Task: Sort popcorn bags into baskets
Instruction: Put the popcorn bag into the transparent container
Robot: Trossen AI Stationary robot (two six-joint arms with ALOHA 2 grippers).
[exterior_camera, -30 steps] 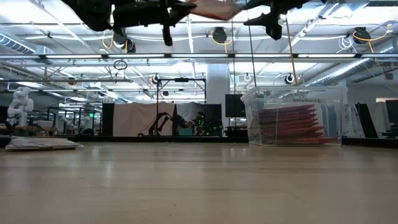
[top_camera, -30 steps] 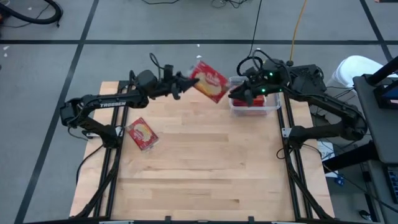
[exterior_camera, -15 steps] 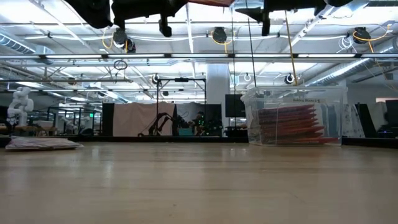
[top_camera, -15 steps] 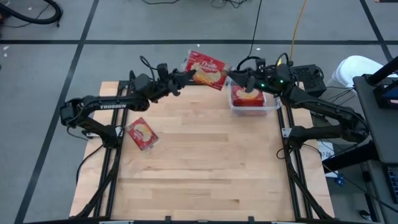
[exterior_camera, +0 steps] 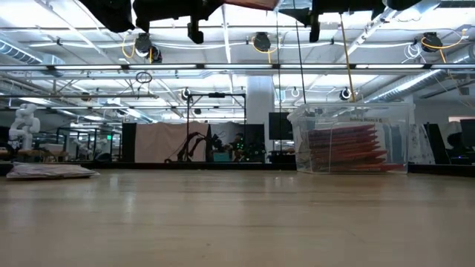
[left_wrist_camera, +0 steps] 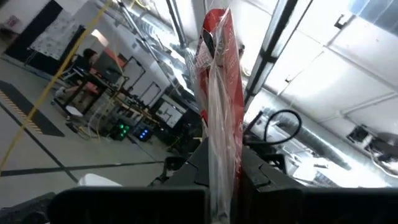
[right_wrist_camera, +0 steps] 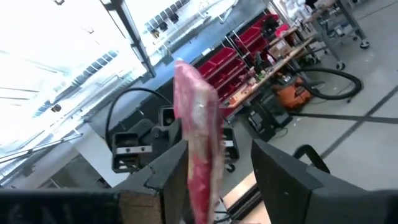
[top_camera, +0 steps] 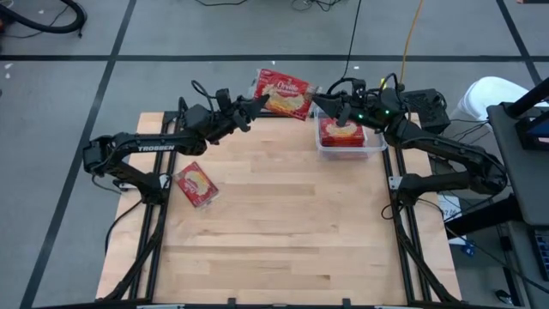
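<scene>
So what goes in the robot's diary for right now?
left gripper: shut on popcorn bag, held aloft | right gripper: open, at bag's other edge | tub: holds bags

Wooden table (top_camera: 283, 223); grey floor (top_camera: 69, 94); white stool (top_camera: 485, 93) beyond table.

This is a robotics lab in a large open industrial hall. A wooden table (top_camera: 274, 223) stands on a grey floor (top_camera: 69, 103) marked with dark tape lines, with cables (top_camera: 412, 34) trailing across it. In the low view, long ceiling lights (exterior_camera: 74, 37) and metal beams (exterior_camera: 223, 68) run overhead (the ceiling is high and bare), and a white humanoid robot (exterior_camera: 24, 126) stands at the far left among dark frames and equipment. The right wrist view shows shelves of red storage bins (right_wrist_camera: 239, 62) and workbenches, with an orange shop vacuum (right_wrist_camera: 289, 96) on the floor nearby. The left wrist view shows lit electronics racks (left_wrist_camera: 134, 132) and yellow floor stripes (left_wrist_camera: 22, 115).
</scene>
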